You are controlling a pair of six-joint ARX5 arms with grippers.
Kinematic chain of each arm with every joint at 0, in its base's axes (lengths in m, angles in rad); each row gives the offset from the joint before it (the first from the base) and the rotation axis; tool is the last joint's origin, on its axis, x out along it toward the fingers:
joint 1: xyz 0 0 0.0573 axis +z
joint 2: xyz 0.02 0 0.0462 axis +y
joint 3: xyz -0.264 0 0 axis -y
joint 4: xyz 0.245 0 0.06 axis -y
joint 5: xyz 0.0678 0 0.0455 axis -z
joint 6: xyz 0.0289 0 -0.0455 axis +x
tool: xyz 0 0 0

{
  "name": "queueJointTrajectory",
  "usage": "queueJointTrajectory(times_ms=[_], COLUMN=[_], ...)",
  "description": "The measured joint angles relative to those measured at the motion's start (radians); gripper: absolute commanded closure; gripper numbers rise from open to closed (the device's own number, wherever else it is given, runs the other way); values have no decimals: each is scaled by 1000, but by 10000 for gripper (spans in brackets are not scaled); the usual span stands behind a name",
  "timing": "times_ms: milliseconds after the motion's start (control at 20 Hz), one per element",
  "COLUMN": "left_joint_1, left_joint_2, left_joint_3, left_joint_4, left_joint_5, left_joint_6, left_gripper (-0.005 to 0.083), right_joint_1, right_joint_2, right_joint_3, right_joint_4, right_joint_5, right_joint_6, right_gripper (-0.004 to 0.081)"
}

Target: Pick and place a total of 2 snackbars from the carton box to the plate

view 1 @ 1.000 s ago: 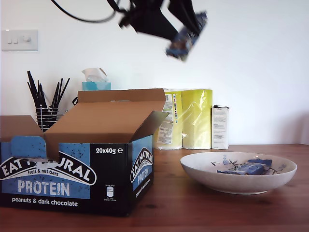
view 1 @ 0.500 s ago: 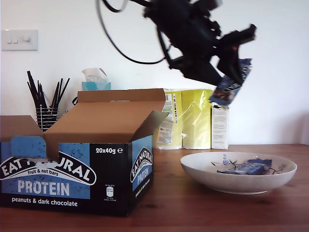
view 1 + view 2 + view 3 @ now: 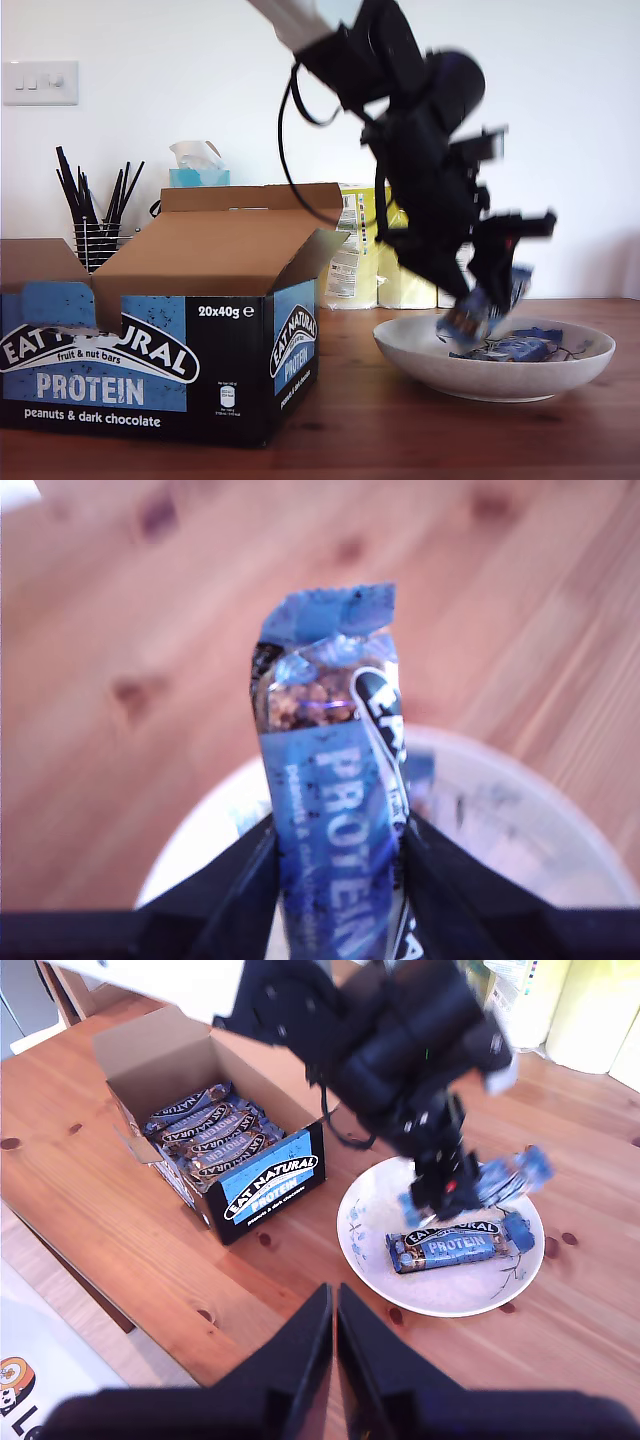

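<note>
My first gripper (image 3: 340,830) is shut on a blue snackbar (image 3: 335,810), which sticks out past its fingers. In the exterior view this gripper (image 3: 490,290) holds the bar (image 3: 480,310) tilted, just above the cream plate (image 3: 440,365) at that view's right. Another snackbar (image 3: 445,1245) lies flat in the plate (image 3: 360,1220). The open carton box (image 3: 150,370) stands at the exterior view's left, with several bars (image 3: 205,1130) inside. My second gripper (image 3: 333,1310) hangs high over the table's near side, shut and empty.
Against the wall stand yellow packs (image 3: 415,240), a slim white box (image 3: 456,262), a tissue box (image 3: 198,165) and a wire holder of black sticks (image 3: 95,215). The box's brown flap (image 3: 220,250) juts toward the plate. The table edge (image 3: 120,1310) runs near my second gripper.
My first gripper has swung from high above the box toward the exterior view's right and down, carrying the snackbar to just over the plate. The bar in the plate has not moved.
</note>
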Motion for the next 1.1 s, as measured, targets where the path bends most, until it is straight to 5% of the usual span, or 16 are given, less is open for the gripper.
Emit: queueJointTrajectory(times_ms=[200, 450, 550, 650, 850, 1100], left_joint_1=[5, 7, 5, 5, 5, 5], left_joint_2=[10, 10, 10, 10, -11, -192], left_joint_3=[2, 2, 6, 33, 139, 139], left_joint_4=[-28, -52, -68, -128, -247, -293], left_joint_5=[-45, -52, -53, -53, -31, -18], left_joint_6=[6, 7, 7, 7, 7, 7], left_gripper=[507, 305, 314, 407, 745, 794], right_joint_1=[0, 0, 0, 0, 0, 0], right_joint_2=[0, 0, 0, 0, 0, 0], right_joint_3=[0, 0, 0, 0, 0, 0], right_joint_4=[0, 2, 3, 3, 3, 3], right_joint_5=[0, 0, 0, 0, 3, 31], right_joint_6=[-3, -4, -18, -22, -28, -50], right_gripper=[783, 783, 783, 783, 783, 783])
